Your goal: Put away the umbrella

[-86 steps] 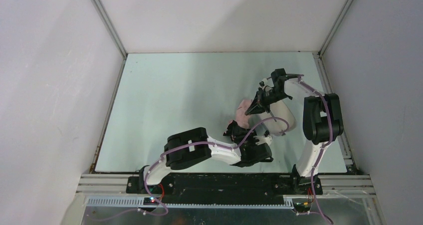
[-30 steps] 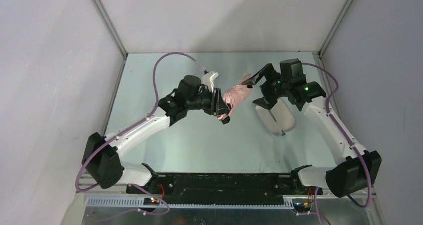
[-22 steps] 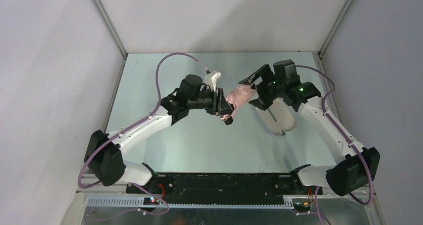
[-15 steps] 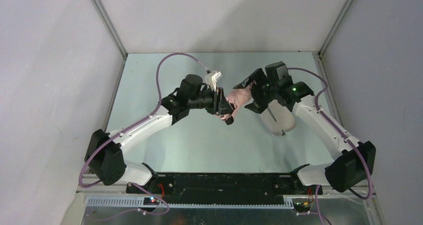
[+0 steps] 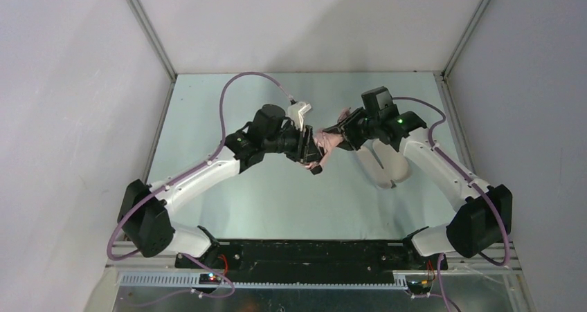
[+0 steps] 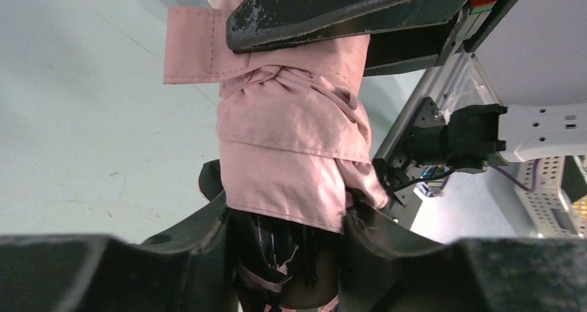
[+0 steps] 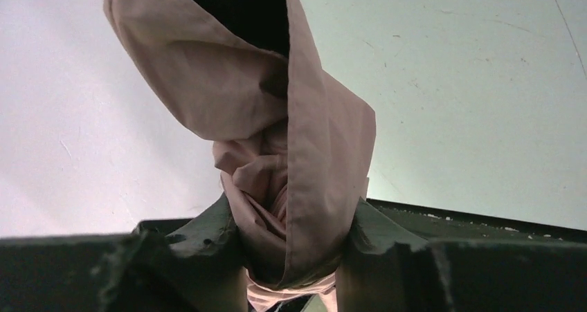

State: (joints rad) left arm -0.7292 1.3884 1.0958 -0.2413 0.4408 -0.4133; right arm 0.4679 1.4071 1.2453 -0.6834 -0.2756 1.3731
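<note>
The folded pink umbrella (image 5: 324, 140) is held in the air between the two pincers, above the pale green table (image 5: 228, 118). The left pincer (image 5: 311, 151) is clenched on it. In the left wrist view its two black fingers (image 6: 201, 243) press on both sides of the umbrella (image 6: 291, 153), at the end where the black underside and the dark ribs come out from the pink fabric. The right pincer (image 5: 340, 131) grasps the opposite end. In the right wrist view the crumpled fabric of the umbrella (image 7: 291, 132) sits between its fingers (image 7: 187, 250) and touches both of them. Seen from the left pincer, one black finger (image 6: 346, 7) of the right pincer lies over the far end of the umbrella, just beside the pink closing strap (image 6: 194, 49). A pale lilac hard case (image 5: 383, 165) lies on the table, lower than the right pincer and on its outer side, apart from the umbrella.
</note>
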